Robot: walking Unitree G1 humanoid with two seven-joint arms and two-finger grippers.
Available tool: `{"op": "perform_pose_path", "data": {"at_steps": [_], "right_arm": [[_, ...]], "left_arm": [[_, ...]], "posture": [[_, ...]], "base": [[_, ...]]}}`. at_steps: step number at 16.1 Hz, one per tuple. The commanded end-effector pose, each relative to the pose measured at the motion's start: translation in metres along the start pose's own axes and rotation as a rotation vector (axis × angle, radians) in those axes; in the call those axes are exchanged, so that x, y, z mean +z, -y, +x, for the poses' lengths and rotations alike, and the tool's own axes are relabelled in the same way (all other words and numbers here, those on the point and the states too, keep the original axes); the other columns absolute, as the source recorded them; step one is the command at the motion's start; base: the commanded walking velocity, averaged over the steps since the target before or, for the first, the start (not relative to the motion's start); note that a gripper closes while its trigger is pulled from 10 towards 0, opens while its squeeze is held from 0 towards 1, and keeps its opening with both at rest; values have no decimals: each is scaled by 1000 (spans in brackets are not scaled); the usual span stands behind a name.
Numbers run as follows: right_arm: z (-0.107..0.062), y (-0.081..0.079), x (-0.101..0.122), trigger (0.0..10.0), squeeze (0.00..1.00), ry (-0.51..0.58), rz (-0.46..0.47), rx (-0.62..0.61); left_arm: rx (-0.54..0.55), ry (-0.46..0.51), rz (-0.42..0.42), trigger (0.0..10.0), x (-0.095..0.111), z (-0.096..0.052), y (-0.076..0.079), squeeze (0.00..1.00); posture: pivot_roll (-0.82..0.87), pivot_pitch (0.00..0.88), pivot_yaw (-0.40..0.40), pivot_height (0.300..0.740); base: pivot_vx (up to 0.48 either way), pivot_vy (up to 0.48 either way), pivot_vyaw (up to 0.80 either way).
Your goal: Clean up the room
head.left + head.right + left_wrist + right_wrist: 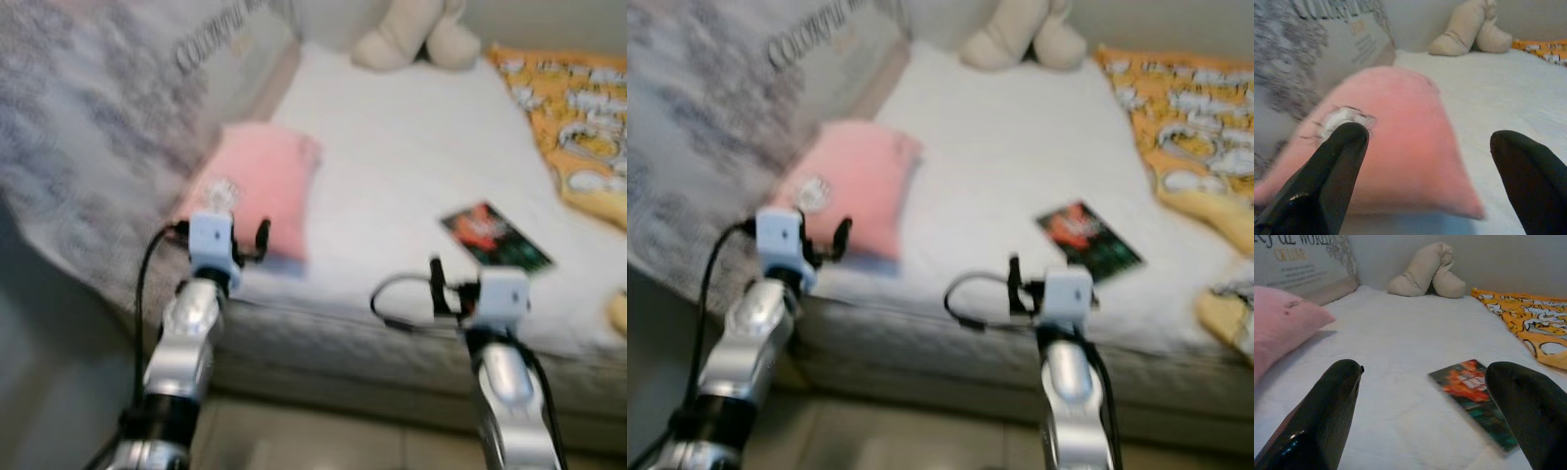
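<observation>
Hovering at the near edge of a white bed [411, 166], both grippers have their black fingers spread wide with nothing between them. The left gripper [1430, 171] sits right in front of a pink pillow [257, 186], which is so close in the left wrist view that it bulges up between the two fingertips [1347, 142], though I can't tell if they're actually touching it. There's a small white patch [1344, 116] on the pillow just past the one finger. The right gripper [1425, 401] is off to the right of that, held low over the mattress edge, and just beyond its fingers lies a flat book or card [1476, 399] with an orange and green cover, lying on the sheet a bit toward the gripper's right finger. The pink pillow shows up well off to this gripper's left side. Further right, past the book, an orange and white patterned blanket [578, 127] is spread along the bed. To the left of the left gripper there's a big grey patterned cushion [88, 117] with lettering on it, leaning upright. Way at the back, beyond both grippers, a beige plush thing [1427, 271] is slumped against the wall [1508, 259].
</observation>
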State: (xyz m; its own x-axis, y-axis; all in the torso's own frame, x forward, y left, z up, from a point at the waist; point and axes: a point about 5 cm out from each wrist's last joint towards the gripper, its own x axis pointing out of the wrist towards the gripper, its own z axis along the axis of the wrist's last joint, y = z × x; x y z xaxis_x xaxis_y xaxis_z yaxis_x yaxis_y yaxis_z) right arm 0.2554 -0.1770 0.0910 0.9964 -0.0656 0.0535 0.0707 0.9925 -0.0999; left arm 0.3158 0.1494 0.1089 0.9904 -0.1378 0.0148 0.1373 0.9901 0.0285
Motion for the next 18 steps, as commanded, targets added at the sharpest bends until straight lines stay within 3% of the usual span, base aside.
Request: {"op": "perform_pose_path", "data": {"at_steps": [1, 10, 14, 16, 18], "right_arm": [[-1, 6, -2, 10000, 0, -9, -3, -18], [2, 0, -1, 10000, 0, -15, 8, 15], [5, 0, -2, 10000, 0, -20, 17, 17], [5, 0, -2, 10000, 0, -23, 11, 35], [-2, 1, -4, 10000, 0, -38, -3, 60]], "left_arm": [[-33, 6, -7, 10000, 1, 2, 8, 0], [-59, 13, -3, 10000, 3, 6, 12, 0], [8, -52, -111, 10000, -5, 8, 1, 0], [18, -67, -111, 10000, -11, 1, -3, 0], [-12, -113, -67, 10000, -28, -24, -10, 0]], "posture": [[-82, 0, 51, 740], [-77, 0, 52, 740], [-77, 0, 57, 740], [-79, 0, 62, 740], [-81, 0, 68, 740]], "base": [[0, -469, 0], [0, -454, 0], [0, -438, 0], [139, -369, 0], [0, 0, 0]]}}
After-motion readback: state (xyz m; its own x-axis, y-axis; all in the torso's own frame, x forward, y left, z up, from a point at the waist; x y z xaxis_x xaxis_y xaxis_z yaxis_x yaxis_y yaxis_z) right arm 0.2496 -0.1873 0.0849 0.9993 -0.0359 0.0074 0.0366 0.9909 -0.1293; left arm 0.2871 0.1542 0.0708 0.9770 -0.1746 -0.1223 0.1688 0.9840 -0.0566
